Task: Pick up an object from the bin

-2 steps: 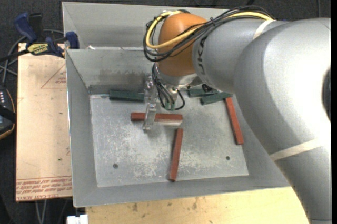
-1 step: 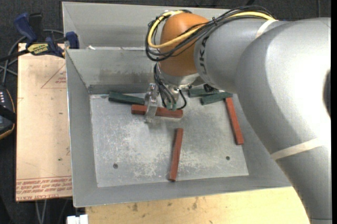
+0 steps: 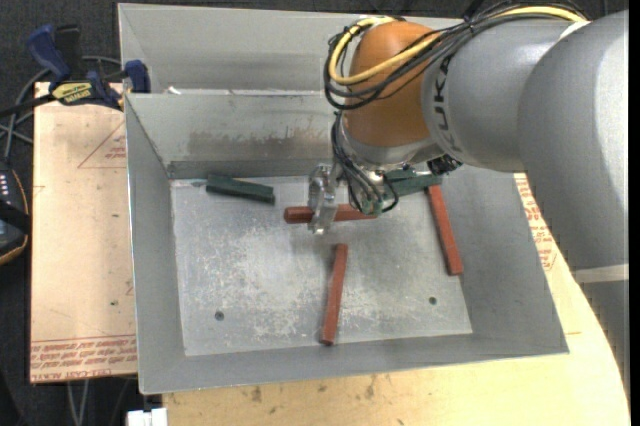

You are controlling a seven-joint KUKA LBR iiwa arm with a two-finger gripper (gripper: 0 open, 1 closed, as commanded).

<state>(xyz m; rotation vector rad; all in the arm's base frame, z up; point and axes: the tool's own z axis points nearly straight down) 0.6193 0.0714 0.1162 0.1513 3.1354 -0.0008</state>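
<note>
Low in the middle of the bin (image 3: pixel 160 244), toward the back wall: jaws, down at a red-brown stick (image 3: pixel 298 213) lying crosswise on the floor. Wide or narrow, cannot tell, being tucked under the orange wrist cover (image 3: pixel 385 89). Possibly astride the stick already, but not certain.

Judged as the closing step of a grasp. Best done by sitting square across the stick's narrow width, and nearer its middle than its left end, to avoid a tilt on the lift. Close fully before rising, then go straight up with no sideways drag.

Worth minding:
- A second red-brown stick (image 3: pixel 334 296) just in front, pointing toward the near wall, apart from the first.
- A third (image 3: pixel 446 232) off to the right, also apart.
- A green piece (image 3: pixel 415 180) under the wrist, near the first stick's right end and perhaps close enough to snag.
- A dark green stick (image 3: pixel 240 188) at the back left, well apart.
</note>
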